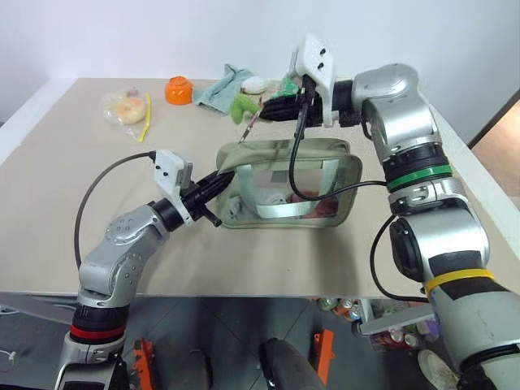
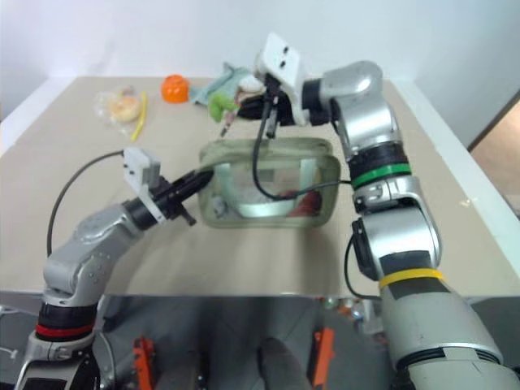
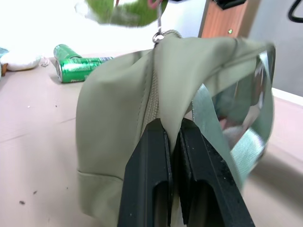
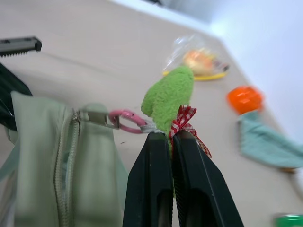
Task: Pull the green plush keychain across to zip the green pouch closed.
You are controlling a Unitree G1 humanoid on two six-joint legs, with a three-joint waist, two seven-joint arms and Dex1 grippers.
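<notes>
The green pouch (image 1: 313, 157) lies mid-table, its clear front panel facing me. My left gripper (image 1: 221, 184) is shut on the fabric at the pouch's left end, and the left wrist view shows the fingers (image 3: 151, 156) pinching a fold beside the zipper. The green plush keychain (image 1: 242, 107) hangs in the air above the pouch's back left corner. A pink clip (image 4: 125, 120) links it to the zipper pull. My right gripper (image 1: 262, 111) is shut on the plush, gripping it near its red checked tag (image 4: 185, 116).
Along the table's far edge sit an orange cap (image 1: 179, 89), a clear bag with yellow contents (image 1: 126, 106), a teal rag (image 1: 223, 85) and a white lump (image 1: 253, 84). A green can (image 3: 78, 68) lies beyond the pouch. The table's right edge runs near my right arm.
</notes>
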